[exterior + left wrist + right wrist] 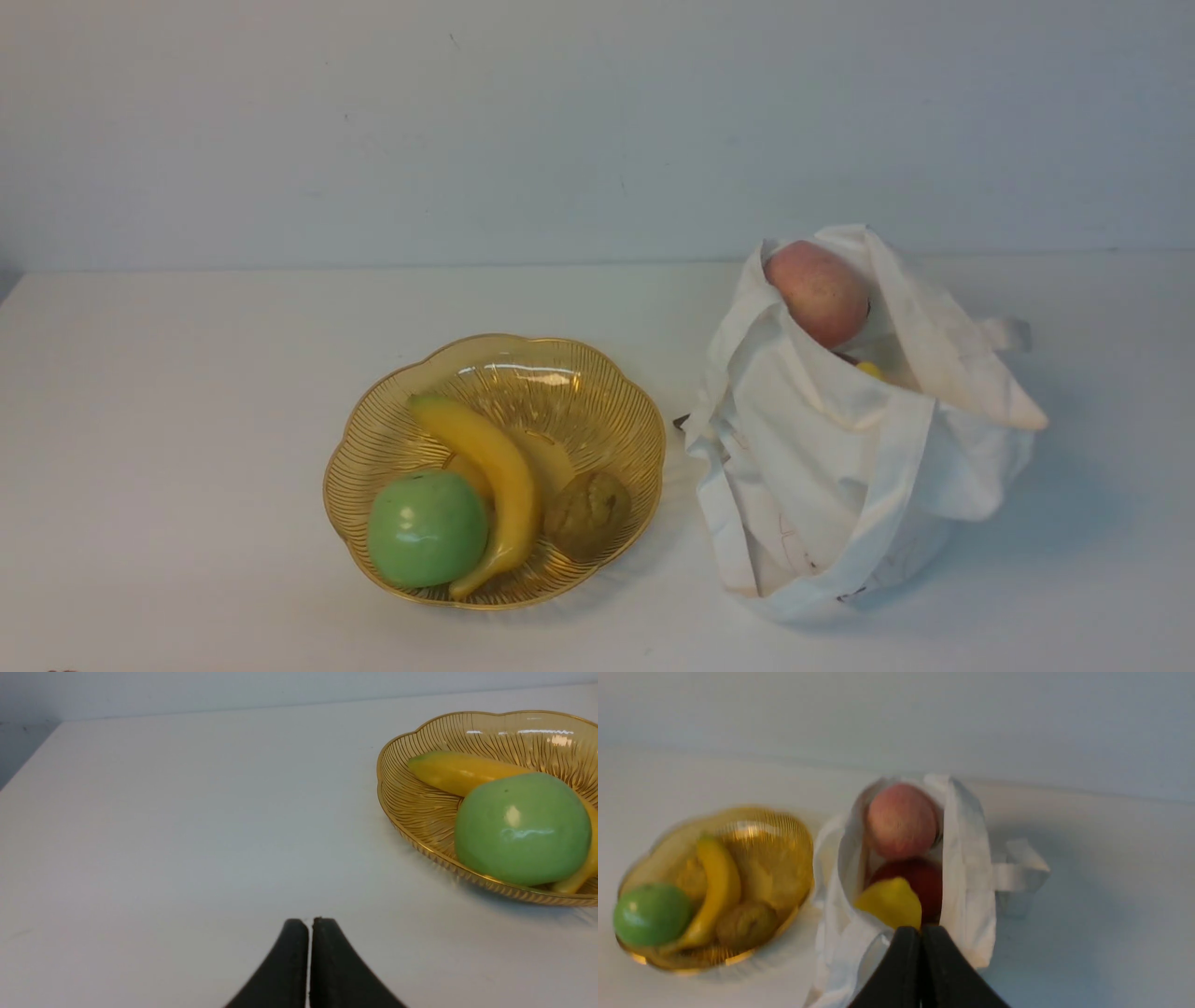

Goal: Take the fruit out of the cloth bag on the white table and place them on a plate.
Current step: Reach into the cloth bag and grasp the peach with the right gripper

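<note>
A pink speckled peach (819, 291) sits at the top of the open white cloth bag (840, 467) on the right of the white table (187, 392). In the right wrist view the peach (901, 820) lies in the bag (969, 877) above a dark red fruit (924, 882) and a yellow fruit (889, 903). The golden plate (597, 392) stands left of the bag. My right gripper (920, 929) is shut and empty, in front of the bag's near side. My left gripper (310, 922) is shut and empty over bare table, left of the plate (411, 807). Neither gripper shows in the front view.
The plate holds a green apple (427, 528), a yellow banana (495, 476) and a brown wrinkled nut-like thing (587, 513). The apple (522, 829) and banana (462, 772) show in the left wrist view. A bag strap (1013, 333) sticks out to the right. A wall stands behind the table.
</note>
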Robot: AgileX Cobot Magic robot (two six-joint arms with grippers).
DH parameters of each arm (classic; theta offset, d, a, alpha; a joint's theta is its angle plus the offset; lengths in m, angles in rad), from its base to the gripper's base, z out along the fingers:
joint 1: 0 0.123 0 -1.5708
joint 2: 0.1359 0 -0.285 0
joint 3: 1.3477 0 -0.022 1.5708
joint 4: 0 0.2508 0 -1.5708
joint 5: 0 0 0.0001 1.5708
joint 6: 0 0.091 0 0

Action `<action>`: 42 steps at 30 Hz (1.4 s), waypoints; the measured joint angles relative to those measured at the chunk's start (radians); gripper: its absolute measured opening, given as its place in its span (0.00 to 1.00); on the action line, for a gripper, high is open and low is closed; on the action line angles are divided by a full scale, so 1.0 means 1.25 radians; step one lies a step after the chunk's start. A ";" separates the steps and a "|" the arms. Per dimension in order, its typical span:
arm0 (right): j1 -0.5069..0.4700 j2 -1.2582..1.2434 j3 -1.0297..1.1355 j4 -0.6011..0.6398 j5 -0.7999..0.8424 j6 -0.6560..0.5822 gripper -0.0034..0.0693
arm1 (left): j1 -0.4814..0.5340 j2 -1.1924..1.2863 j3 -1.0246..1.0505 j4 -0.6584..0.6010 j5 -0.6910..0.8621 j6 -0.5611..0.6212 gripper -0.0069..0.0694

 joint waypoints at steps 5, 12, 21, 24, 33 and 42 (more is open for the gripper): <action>0.056 0.304 -0.202 0.042 0.103 -0.080 0.03 | 0.000 0.000 0.000 0.000 0.000 0.000 0.08; 0.153 0.554 -0.411 -0.037 0.130 -0.024 0.03 | 0.000 0.000 0.000 0.000 0.000 0.000 0.08; 0.165 0.748 -0.580 -0.097 0.162 0.039 0.05 | 0.000 0.000 0.000 0.000 0.000 0.000 0.08; 0.165 0.769 -0.584 -0.121 0.165 0.045 0.10 | 0.000 0.000 0.000 0.000 0.000 0.000 0.08; 0.165 0.781 -0.588 -0.129 0.165 0.047 0.52 | 0.000 0.000 0.000 0.000 0.000 0.000 0.08; 0.166 0.839 -0.590 -0.116 0.165 0.057 0.85 | 0.000 0.000 0.000 0.000 0.000 0.000 0.08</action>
